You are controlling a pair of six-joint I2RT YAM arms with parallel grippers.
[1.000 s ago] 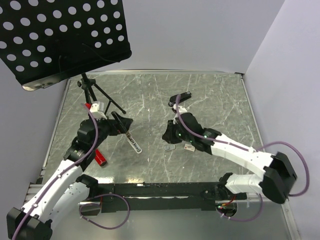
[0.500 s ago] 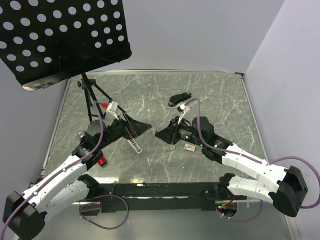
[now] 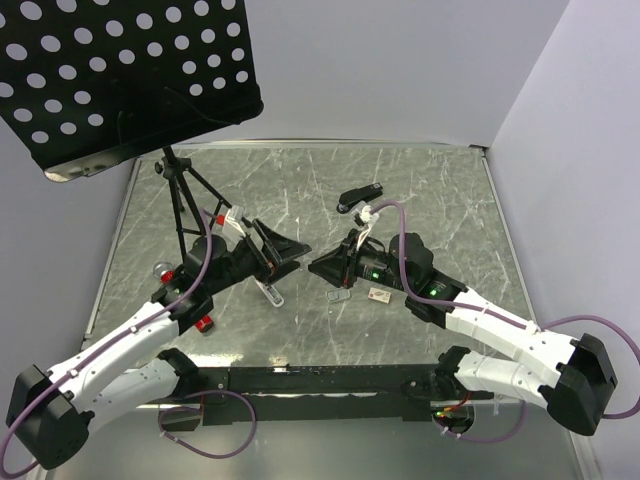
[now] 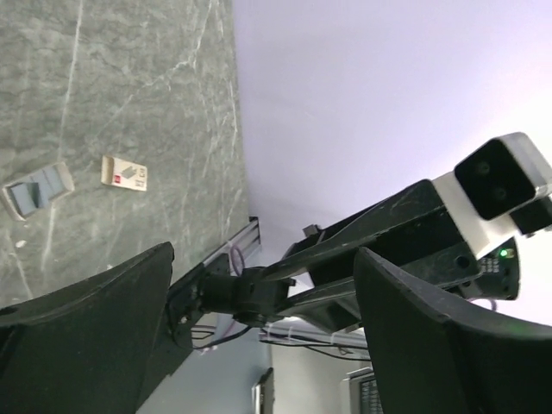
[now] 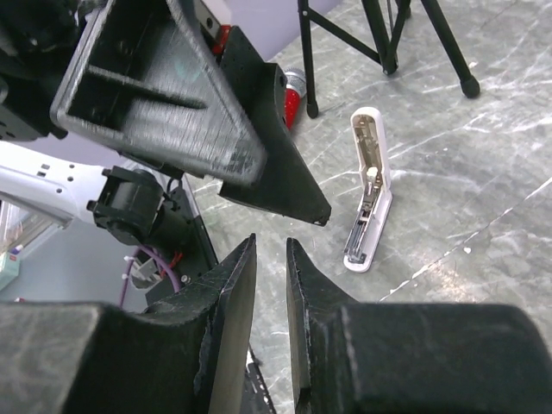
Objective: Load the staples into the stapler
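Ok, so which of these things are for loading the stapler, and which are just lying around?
For the job: open white stapler, staples box, clear tray.
Lying about: black stapler, music stand, red item.

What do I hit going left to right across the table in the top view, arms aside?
Music stand, white stapler, clear rectangle, staple box. Black stapler skipped: it overlaps those last two.
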